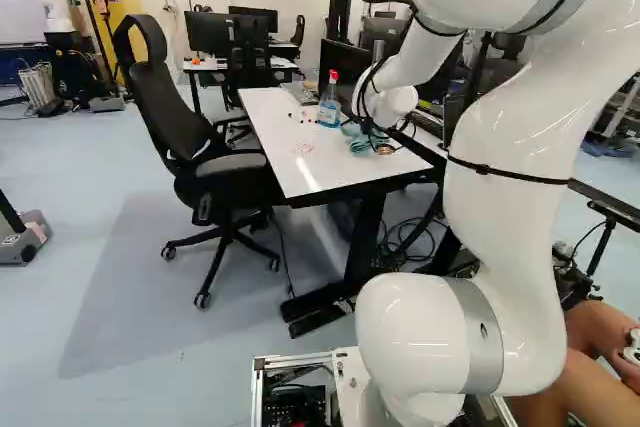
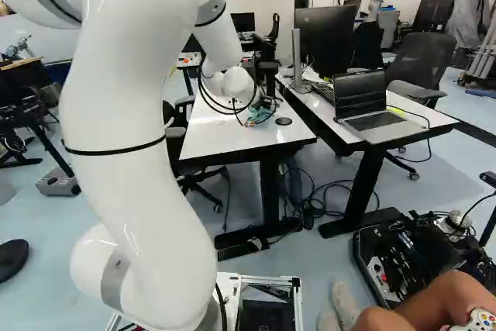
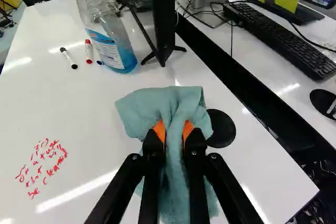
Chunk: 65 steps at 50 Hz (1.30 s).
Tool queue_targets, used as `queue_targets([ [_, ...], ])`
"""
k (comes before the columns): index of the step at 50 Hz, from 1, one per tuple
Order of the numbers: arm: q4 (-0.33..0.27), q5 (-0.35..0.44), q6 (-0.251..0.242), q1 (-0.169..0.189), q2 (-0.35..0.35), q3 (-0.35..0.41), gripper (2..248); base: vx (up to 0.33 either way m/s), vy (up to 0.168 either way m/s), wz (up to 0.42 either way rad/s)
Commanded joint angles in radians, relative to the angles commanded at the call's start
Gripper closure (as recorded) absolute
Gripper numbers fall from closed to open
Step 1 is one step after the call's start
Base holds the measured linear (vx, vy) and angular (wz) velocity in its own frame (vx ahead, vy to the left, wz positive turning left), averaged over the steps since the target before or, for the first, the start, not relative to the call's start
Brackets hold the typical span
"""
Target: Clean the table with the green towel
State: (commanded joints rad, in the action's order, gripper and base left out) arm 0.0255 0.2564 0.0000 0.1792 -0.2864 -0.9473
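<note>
My claw (image 1: 374,135): closed on one green towel (image 3: 144,108), bunched between two fingers, at the desk (image 3: 100,124), partly over one black disc (image 3: 223,129). Also one blue bottle (image 3: 111,45), at least two markers (image 3: 88,51), one red scribble patch (image 3: 41,165).

Between my black fingers (image 3: 196,153), with their matt orange pads (image 3: 159,131), I have the creased, matt cloth of the green towel (image 3: 181,98). The white tabletop (image 3: 100,114) under it looks smooth and glossy, streaked with reflected light. At eleven o'clock from my fingertips, the spray bottle (image 3: 109,40) is clear, shiny plastic; at two o'clock, the keyboard (image 3: 283,40) is dark plastic. My arm's white shell (image 1: 505,177) gleams, smooth.
</note>
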Motion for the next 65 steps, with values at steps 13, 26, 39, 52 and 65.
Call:
queue_targets([
  [13, 0.009, -0.042, 0.0, -0.034, 0.01, -0.021, 195, 0.0, 0.0, 0.0],
  [26, 0.014, -0.07, 0.0, -0.067, 0.001, -0.046, 195, 0.0, 0.0, 0.0],
  [39, 0.014, -0.07, 0.0, -0.098, -0.025, -0.077, 195, 0.0, 0.0, 0.0],
  [52, 0.014, -0.07, 0.0, -0.13, -0.05, -0.107, 195, 0.0, 0.0, 0.0],
  [65, 0.014, -0.07, 0.0, -0.159, -0.08, -0.144, 195, 0.0, 0.0, 0.0],
])
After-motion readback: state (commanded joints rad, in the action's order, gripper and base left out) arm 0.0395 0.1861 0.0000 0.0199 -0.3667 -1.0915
